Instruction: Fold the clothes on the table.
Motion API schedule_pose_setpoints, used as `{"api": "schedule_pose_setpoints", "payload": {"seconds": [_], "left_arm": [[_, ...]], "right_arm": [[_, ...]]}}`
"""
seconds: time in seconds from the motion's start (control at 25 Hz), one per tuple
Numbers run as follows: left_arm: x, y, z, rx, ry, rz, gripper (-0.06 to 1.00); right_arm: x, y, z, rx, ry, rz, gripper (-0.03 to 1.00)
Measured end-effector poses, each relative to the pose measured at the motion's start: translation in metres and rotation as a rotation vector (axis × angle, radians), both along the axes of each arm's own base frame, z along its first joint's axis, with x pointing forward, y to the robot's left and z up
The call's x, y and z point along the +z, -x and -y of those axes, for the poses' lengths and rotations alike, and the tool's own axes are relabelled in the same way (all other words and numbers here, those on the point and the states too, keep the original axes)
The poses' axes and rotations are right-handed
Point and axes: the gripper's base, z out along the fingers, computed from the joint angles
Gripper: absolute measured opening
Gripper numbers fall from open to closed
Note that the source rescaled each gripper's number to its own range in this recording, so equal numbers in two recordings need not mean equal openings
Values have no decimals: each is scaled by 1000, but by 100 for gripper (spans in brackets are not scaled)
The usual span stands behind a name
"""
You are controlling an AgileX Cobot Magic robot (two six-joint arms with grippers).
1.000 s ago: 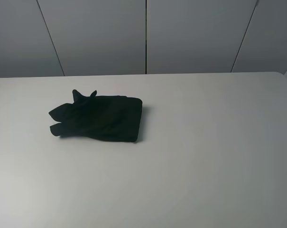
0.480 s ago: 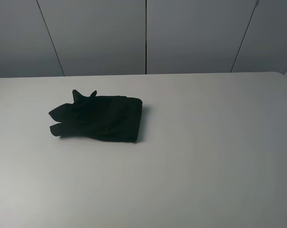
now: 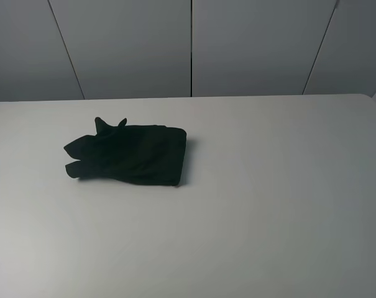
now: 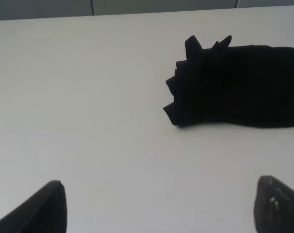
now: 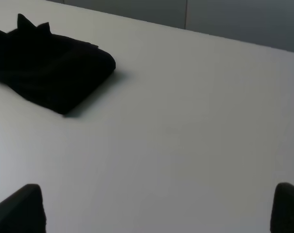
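The black T-shirt (image 3: 128, 154) lies folded into a compact bundle on the left half of the white table (image 3: 268, 186); its print is hidden. It also shows in the left wrist view (image 4: 234, 85) and in the right wrist view (image 5: 47, 68). My left gripper (image 4: 159, 208) is open and empty, well back from the shirt, with only its fingertips (image 4: 37, 211) showing. My right gripper (image 5: 159, 208) is open and empty, also well back from the shirt. Neither arm shows in the exterior high view.
Grey wall panels (image 3: 191, 46) stand behind the table's far edge. The table's rounded far right corner (image 3: 369, 98) is in view.
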Motion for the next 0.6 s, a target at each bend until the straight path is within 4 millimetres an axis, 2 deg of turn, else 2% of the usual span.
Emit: {"api": "schedule_pose_setpoints", "payload": {"seconds": [0.4, 0.6], "left_arm": [[0, 0, 0, 0, 0, 0, 99], [0, 0, 0, 0, 0, 0, 99]], "right_arm": [[0, 4, -7, 148, 80, 47, 100], [0, 5, -9, 59, 87, 46, 100]]}}
